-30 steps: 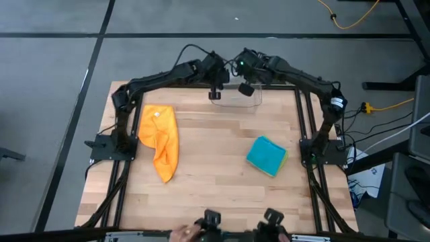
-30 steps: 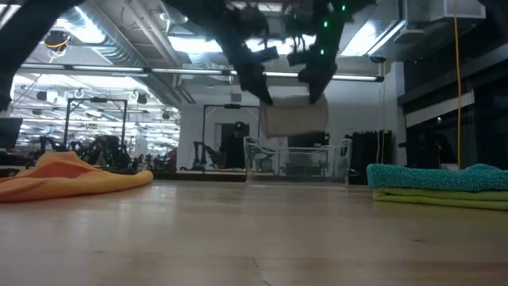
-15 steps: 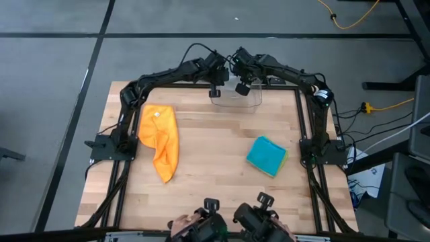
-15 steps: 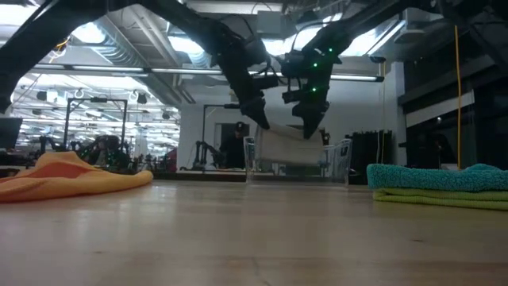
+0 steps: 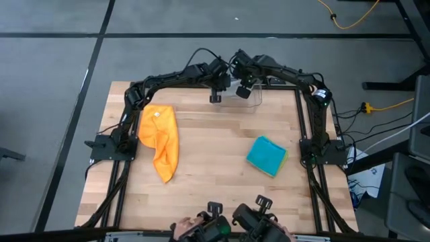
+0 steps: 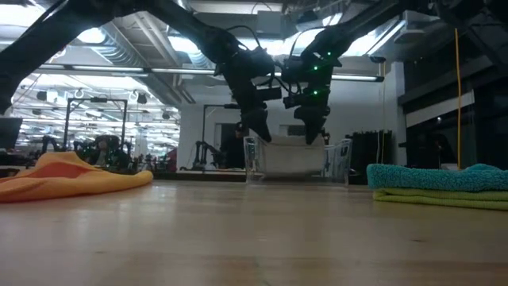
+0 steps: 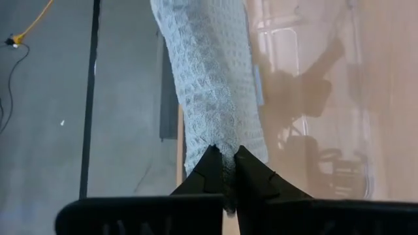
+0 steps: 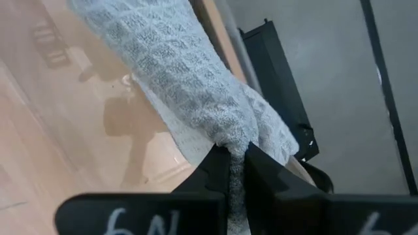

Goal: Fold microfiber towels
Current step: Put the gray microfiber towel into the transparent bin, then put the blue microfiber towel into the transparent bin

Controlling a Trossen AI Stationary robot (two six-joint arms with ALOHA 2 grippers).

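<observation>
A light grey towel point(image 6: 290, 156) hangs between my two grippers, down inside the clear plastic bin point(image 6: 341, 163) at the table's far edge. My left gripper point(image 6: 259, 135) is shut on one end and my right gripper point(image 6: 312, 137) on the other. The towel shows up close in the left wrist view point(image 7: 210, 78) and in the right wrist view point(image 8: 176, 59). An orange towel point(image 5: 160, 138) lies crumpled on the left of the table. A folded teal towel point(image 5: 267, 154) rests on a folded lime green one point(image 6: 436, 199) at the right. My left gripper pinches a bunched end of the grey towel point(image 7: 225, 147) between its two fingertips, slanting down from above. The cloth runs away from the fingers toward the other gripper, gathered into a band. My right gripper pinches the towel's other bunched end point(image 8: 238, 137) between its two fingertips, also pointing steeply down. Folds of cloth bulge on either side of the fingers.
The bin's clear walls point(image 5: 254, 102) stand close around both grippers. Bare wooden tabletop point(image 5: 215, 154) lies between the orange towel and the folded stack. A person's hands point(image 5: 185, 230) show at the near edge by two more dark grips.
Both grippers have come down toward the bin, tipping more steeply downward, still shut on the grey towel. The towel, which hung above the bin's rim, now sits down inside the bin.
</observation>
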